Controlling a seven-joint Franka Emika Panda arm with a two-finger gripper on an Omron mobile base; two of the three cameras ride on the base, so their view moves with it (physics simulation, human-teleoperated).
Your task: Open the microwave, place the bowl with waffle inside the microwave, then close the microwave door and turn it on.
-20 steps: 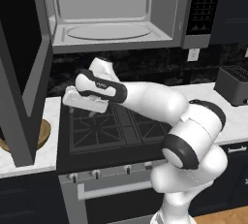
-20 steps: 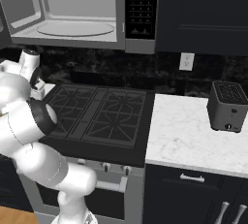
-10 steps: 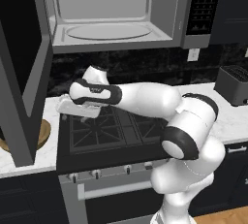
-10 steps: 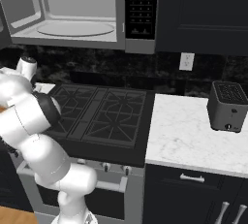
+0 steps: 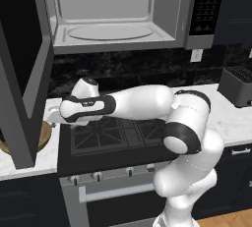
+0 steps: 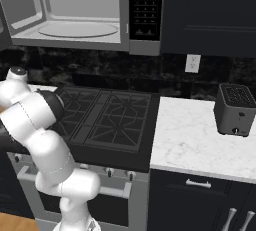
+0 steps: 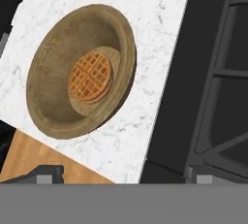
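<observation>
Bowl, left of centre in the hand view: brown wood with visible grain, matt and slightly mottled. Waffle, at the bowl's centre: orange-brown, dry-looking, with a raised grid texture. Counter beneath the bowl: white marble-like stone with faint grey veining, smooth. Stove, centre of the right base view: black, matt grates over a dark top. Microwave, top of the left base view: grey brushed-steel look outside, pale smooth matt cavity. Microwave door, at left: dark glass in a grey steel frame. Toaster, at right: dull dark grey metal.
</observation>
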